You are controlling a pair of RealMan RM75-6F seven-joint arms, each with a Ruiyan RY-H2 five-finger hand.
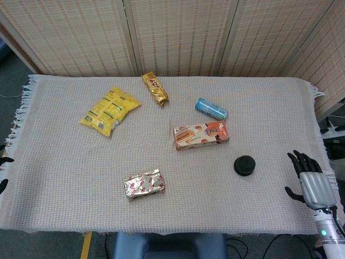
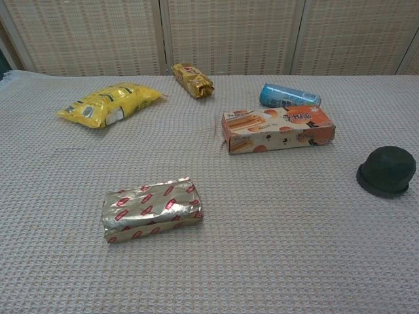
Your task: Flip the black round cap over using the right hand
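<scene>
Right hand point(image 1: 311, 181) sits at the table's right edge, palm down, fingers apart and extended, holding nothing. It's near the black round cap point(image 1: 245, 165) but apart from it, no contact. The chest view doesn't show the hand.

Cap lies on the woven tablecloth point(image 1: 70, 178), right-front area, dome side up with the brim flat on the cloth, as seen from the chest camera point(image 2: 387, 170). It sits in front of and slightly right of the orange snack box point(image 1: 200, 135), clear gap between them.

Left hand: only dark fingertips point(image 1: 4, 172) show at the far left frame edge in the head view; can't tell whether it's open or closed.

Other items on the cloth: blue can point(image 1: 211, 108) on its side just behind the orange box; gold snack bar point(image 1: 154, 88) at the back centre; yellow snack bag point(image 1: 110, 110) back left; silver-and-red foil pack point(image 1: 144, 184) front centre, well apart from the cap.

Woven screen panels point(image 1: 178, 32) stand behind the table.
</scene>
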